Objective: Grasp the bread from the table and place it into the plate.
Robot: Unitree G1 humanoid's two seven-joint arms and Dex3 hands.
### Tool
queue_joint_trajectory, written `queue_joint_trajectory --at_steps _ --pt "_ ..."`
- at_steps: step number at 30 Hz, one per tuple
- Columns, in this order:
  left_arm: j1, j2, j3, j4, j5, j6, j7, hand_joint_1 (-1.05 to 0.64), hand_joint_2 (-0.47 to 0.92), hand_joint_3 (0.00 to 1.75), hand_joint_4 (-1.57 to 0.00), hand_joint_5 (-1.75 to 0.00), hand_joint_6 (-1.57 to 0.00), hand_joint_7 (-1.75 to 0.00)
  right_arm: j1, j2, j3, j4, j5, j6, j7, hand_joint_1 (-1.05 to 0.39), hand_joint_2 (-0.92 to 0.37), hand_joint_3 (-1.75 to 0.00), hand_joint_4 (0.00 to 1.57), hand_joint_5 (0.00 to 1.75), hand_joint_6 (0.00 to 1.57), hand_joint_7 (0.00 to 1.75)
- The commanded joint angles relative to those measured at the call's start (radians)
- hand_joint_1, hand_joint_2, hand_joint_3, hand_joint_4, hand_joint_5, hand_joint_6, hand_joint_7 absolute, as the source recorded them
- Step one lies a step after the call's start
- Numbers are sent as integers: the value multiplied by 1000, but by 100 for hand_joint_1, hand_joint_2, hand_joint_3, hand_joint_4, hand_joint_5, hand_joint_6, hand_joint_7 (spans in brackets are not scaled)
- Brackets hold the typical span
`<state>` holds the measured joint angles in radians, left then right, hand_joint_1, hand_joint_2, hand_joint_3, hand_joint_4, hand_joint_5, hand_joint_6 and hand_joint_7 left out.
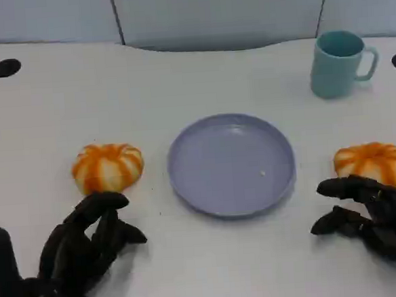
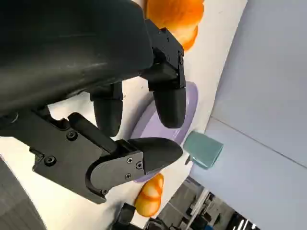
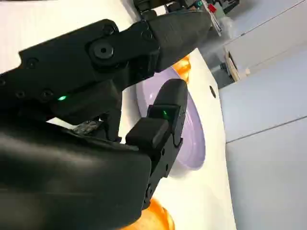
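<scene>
Two breads sit on the counter (image 1: 206,270), one on each side of the plate (image 1: 231,164) — each within reach of one hand. The left bread (image 1: 107,167) lies just beyond the left hand (image 1: 82,248), whose fingers (image 1: 103,201) are spread, holding nothing. The right hand (image 1: 376,221) hovers beside the right bread (image 1: 372,163), fingers likewise apart — poised, I judge, to grasp.

No legible text or labels

Two breads (image 1: 108,167) (image 1: 372,163), one plate (image 1: 232,164), one mug (image 1: 340,64)
</scene>
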<state>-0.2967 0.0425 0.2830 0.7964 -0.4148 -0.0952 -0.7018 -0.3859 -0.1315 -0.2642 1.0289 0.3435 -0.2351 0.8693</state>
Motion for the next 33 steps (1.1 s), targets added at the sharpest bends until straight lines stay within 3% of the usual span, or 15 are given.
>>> queue_joint_trajectory --at_steps 1,22,28,32,33 --pt "4 19 2 12 4 17 9 -58 53 97 -32 -175 -35 -143 29 -8 5 -2 -15 7 -20 -41 -92 -12 65 109 80 55" --pt "-2 26 1 15 -7 23 -10 -59 53 100 -32 -175 -35 -148 40 -4 11 -30 -11 37 -34 -40 -92 -12 63 109 79 57" --pt "-2 34 -2 -9 1 13 -2 -61 55 95 -26 -170 -26 -151 40 3 14 -31 -14 22 -33 -39 -92 -13 64 107 79 57" --pt "5 39 -24 -45 49 -88 6 -60 61 78 -29 -151 -30 -134 33 5 9 -17 -7 23 -25 -40 -92 -12 64 107 78 57" --pt "6 41 -32 -47 70 -132 8 -63 68 67 -29 -144 -34 -114 32 6 9 -14 -6 23 -26 -41 -92 -10 65 108 79 57"
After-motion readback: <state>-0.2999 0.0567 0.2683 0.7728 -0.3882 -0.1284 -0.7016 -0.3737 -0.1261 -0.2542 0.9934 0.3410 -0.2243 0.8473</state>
